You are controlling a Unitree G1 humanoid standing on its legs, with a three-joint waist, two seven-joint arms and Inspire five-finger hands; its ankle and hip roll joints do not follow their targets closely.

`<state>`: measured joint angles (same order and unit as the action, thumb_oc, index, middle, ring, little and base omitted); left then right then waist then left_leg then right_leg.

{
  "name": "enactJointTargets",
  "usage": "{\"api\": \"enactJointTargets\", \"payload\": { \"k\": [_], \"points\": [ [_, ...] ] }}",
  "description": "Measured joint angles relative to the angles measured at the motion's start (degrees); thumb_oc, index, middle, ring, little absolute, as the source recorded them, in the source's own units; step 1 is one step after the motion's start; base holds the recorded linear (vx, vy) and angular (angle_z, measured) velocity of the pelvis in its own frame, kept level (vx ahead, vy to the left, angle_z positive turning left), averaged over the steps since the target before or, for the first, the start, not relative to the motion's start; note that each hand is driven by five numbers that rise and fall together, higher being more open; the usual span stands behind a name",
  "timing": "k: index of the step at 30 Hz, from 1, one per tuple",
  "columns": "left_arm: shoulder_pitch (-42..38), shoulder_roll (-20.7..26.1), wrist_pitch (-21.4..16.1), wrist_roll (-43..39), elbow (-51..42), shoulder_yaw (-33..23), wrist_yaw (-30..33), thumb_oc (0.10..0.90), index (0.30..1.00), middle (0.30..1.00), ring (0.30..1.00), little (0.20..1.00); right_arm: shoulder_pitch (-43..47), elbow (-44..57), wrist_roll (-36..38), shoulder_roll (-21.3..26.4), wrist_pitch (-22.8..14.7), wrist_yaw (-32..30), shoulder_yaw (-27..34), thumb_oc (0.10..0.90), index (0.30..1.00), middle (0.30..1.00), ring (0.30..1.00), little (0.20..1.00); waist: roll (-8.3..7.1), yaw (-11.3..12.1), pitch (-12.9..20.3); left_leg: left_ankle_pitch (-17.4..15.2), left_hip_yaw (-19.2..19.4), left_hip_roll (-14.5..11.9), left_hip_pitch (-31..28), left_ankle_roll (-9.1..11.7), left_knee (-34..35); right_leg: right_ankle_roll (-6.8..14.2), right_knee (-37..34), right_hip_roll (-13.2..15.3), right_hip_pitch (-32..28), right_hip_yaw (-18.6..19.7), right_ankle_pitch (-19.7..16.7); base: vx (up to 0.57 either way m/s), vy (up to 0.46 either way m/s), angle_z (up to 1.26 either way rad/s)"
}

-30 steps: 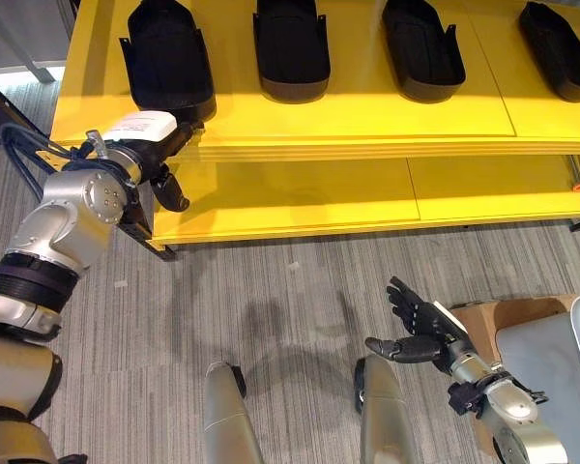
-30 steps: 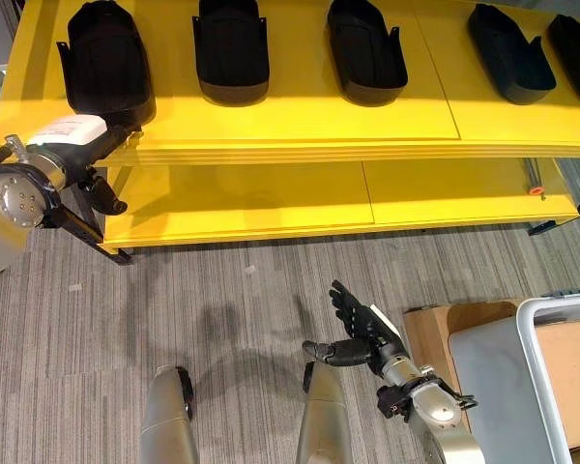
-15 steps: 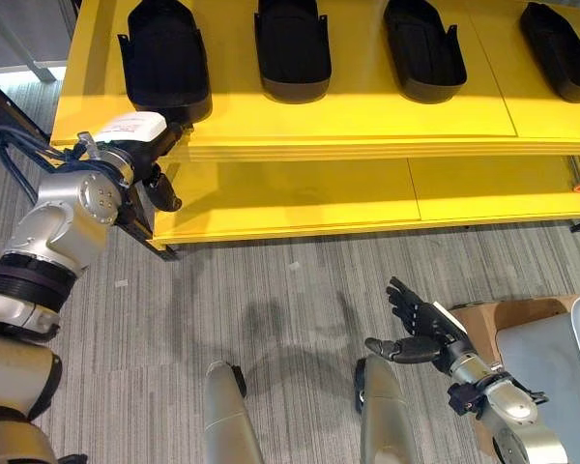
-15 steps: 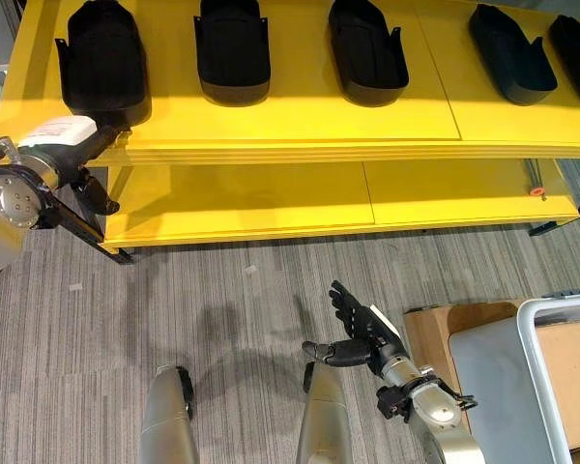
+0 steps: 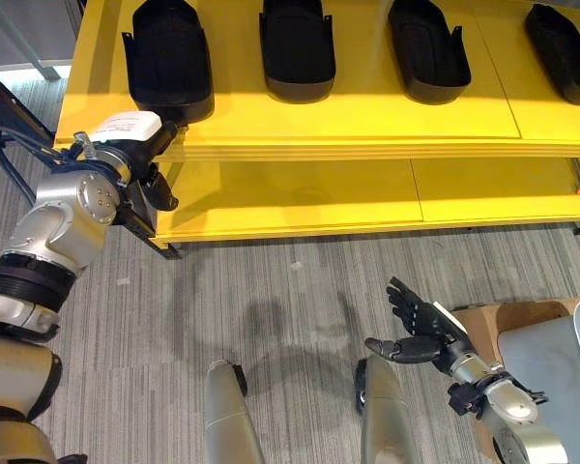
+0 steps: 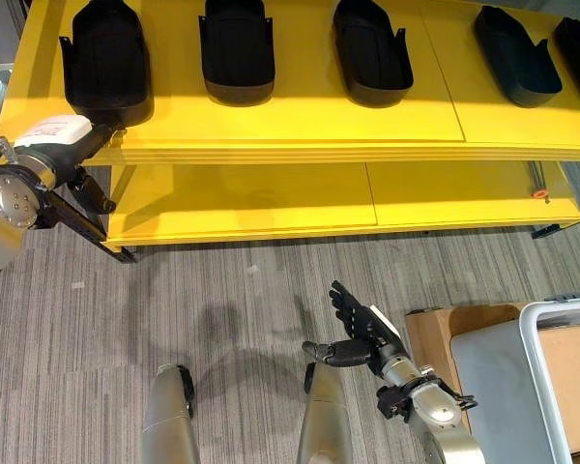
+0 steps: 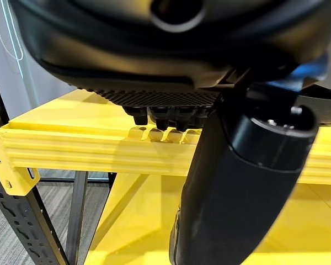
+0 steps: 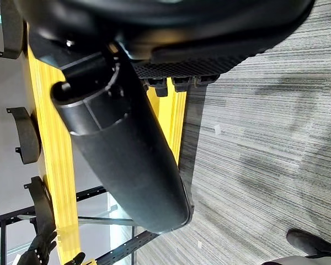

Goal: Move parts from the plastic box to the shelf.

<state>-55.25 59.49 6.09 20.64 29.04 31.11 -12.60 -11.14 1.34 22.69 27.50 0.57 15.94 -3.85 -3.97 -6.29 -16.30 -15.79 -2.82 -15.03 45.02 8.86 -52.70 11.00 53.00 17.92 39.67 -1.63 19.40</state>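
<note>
Several black moulded parts lie in a row on the yellow shelf (image 5: pixel 367 111), the leftmost part (image 5: pixel 169 58) near its left end. My left hand (image 5: pixel 135 130) is at the shelf's front edge just below that part, open and holding nothing. In the left wrist view its fingers (image 7: pixel 165 113) reach the yellow edge and the thumb (image 7: pixel 231 187) hangs free. My right hand (image 5: pixel 420 333) hovers open and empty high over the carpet. The grey plastic box (image 5: pixel 551 372) with a pale rim sits at the lower right, its contents hidden.
A lower yellow shelf level (image 5: pixel 300 193) runs under the top one, carried by a black upright (image 5: pixel 140 227) at the left. A brown cardboard box (image 5: pixel 498 317) stands beside the plastic box. Grey striped carpet (image 5: pixel 290 290) lies between shelf and boxes.
My left hand has drawn back a little to the left along the shelf edge, away from the leftmost part. The right hand has stayed put.
</note>
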Motion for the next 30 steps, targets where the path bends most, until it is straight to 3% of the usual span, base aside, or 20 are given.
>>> {"api": "enactJointTargets", "payload": {
  "k": [30],
  "points": [
    [-0.01, 0.35, -0.02, 0.01, 0.01, -0.48, 3.24, 0.9, 1.0, 1.0, 1.0, 1.0, 0.12, -0.04, 0.0, 0.01, -0.04, -0.1, -1.09, 0.9, 1.0, 1.0, 1.0, 1.0, -0.12, -0.07, -0.02, -0.06, 0.13, -0.11, 0.92, -0.07, -0.14, 0.05, 0.17, -0.17, 1.1, 0.28, -0.06, 0.0, 0.0, 0.0]
  ]
}}
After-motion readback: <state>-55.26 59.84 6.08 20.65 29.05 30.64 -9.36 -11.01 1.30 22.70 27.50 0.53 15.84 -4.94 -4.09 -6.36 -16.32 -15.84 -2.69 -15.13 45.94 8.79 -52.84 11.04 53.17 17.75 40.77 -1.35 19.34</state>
